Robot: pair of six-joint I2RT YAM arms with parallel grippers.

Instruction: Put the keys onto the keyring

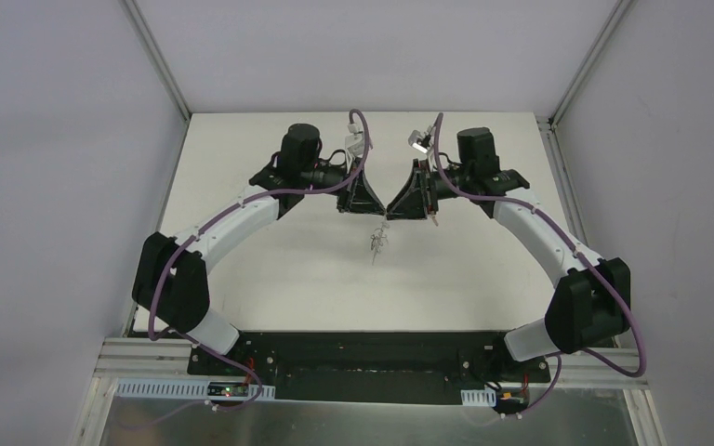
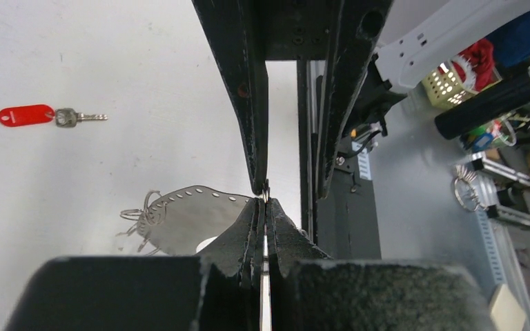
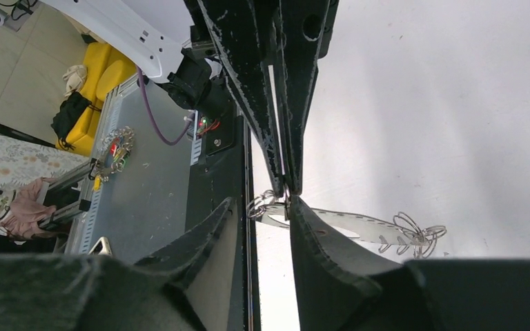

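The keyring [image 2: 186,215] is a thin grey oval band with small wire loops [image 2: 140,217] at its far end. It hangs between the two grippers and also shows as the keyring [image 3: 362,225] in the right wrist view and, very small, as the keyring [image 1: 377,243] from above. My left gripper [image 2: 264,200] is shut on the band's near edge. My right gripper [image 3: 262,201] faces it tip to tip and is open, one finger [image 3: 317,241] against the band. One key with a red head [image 2: 25,115] lies flat on the table, off to the right.
The white table [image 1: 270,279] is walled on three sides. A black base plate [image 1: 363,358] runs along the near edge. Both arms arch in from the sides and meet mid-table. Beyond the table edge are a flashlight [image 2: 497,103] and other clutter.
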